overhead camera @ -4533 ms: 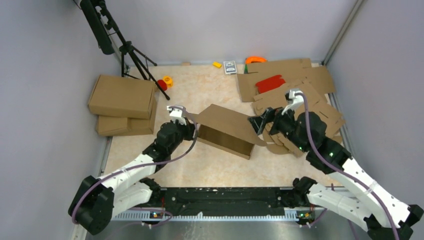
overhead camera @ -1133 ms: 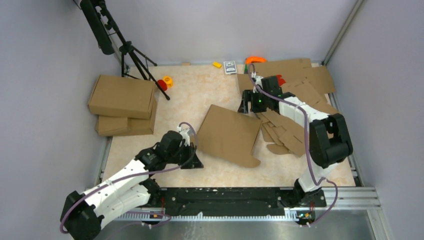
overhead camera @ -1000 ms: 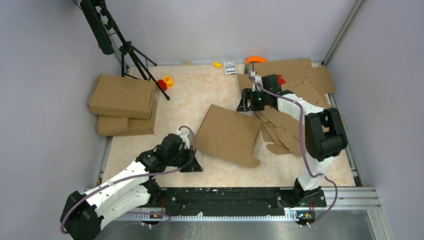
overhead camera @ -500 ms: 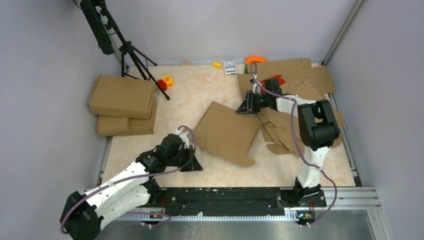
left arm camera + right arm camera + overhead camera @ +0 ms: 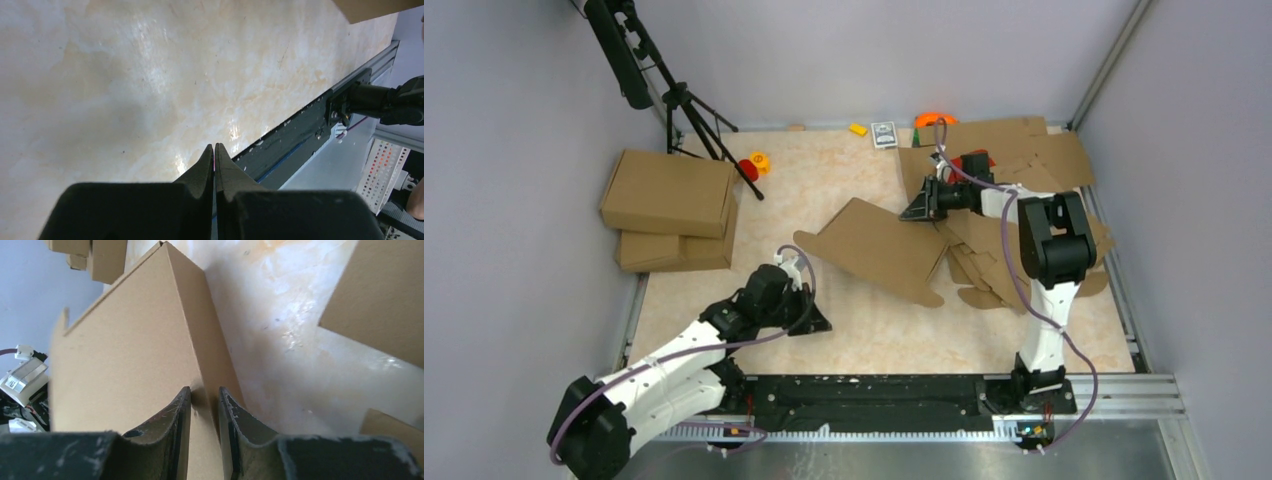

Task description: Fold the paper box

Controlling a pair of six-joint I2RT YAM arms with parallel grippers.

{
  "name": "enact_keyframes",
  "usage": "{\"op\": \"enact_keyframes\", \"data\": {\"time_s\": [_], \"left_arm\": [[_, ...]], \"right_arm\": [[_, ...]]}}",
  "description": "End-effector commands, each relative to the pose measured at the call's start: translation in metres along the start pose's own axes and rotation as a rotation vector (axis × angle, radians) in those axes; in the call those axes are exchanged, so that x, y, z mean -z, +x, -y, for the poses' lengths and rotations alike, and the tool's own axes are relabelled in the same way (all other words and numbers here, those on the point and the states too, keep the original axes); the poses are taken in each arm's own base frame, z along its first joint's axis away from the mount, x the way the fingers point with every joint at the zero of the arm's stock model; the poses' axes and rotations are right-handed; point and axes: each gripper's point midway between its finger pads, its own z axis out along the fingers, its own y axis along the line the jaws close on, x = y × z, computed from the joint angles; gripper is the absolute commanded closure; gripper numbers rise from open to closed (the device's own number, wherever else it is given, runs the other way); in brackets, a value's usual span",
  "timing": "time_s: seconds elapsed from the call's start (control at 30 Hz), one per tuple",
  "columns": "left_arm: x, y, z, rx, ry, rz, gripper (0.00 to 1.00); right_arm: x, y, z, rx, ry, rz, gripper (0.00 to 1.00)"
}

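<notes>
The paper box (image 5: 879,245), plain brown cardboard, lies mid-table with its far side down on the surface. My right gripper (image 5: 917,208) is shut on its far right edge. In the right wrist view the fingers (image 5: 180,407) straddle a folded wall of the box (image 5: 125,350); that gripper (image 5: 204,390) pinches the cardboard. My left gripper (image 5: 821,325) sits low near the table, left of the box's near corner and apart from it. In the left wrist view this gripper (image 5: 214,146) is shut on nothing, with bare tabletop under it and a box corner (image 5: 372,5) at the top right.
Two folded boxes (image 5: 669,190) are stacked at the left. Flat cardboard sheets (image 5: 1034,160) are heaped at the back right, under the right arm. A tripod (image 5: 679,100) stands at the back left, with small red and yellow items (image 5: 752,165) beside it. A card deck (image 5: 884,135) lies by the back wall.
My right gripper has closed on the box's far right edge. The left arm has also moved.
</notes>
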Motion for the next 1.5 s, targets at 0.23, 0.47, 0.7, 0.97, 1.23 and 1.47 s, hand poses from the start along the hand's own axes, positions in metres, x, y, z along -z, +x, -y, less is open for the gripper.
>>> {"op": "enact_keyframes", "data": {"time_s": [0.23,0.47,0.7,0.97,1.23,1.47], "left_arm": [[-0.024,-0.071,0.022,-0.07,0.137,0.342,1.0],[-0.05,-0.131,0.048,-0.155,0.164,0.49,1.0],[-0.076,-0.17,0.093,-0.216,0.251,0.479,1.0],[-0.07,-0.17,0.113,-0.283,0.303,0.455,1.0],[-0.048,-0.119,0.084,-0.273,0.253,0.383,1.0],[-0.018,-0.087,0.051,-0.232,0.163,0.368,1.0]], "right_arm": [[-0.003,0.009,0.054,0.009,0.151,-0.006,0.78],[0.001,0.001,0.03,0.063,0.127,0.019,0.78],[0.0,0.009,-0.007,0.139,0.109,0.001,0.77],[-0.007,0.042,-0.064,0.2,0.059,-0.043,0.76],[-0.005,0.089,-0.096,0.196,0.121,-0.041,0.76],[0.007,0.11,-0.112,0.213,0.198,-0.002,0.75]]}}
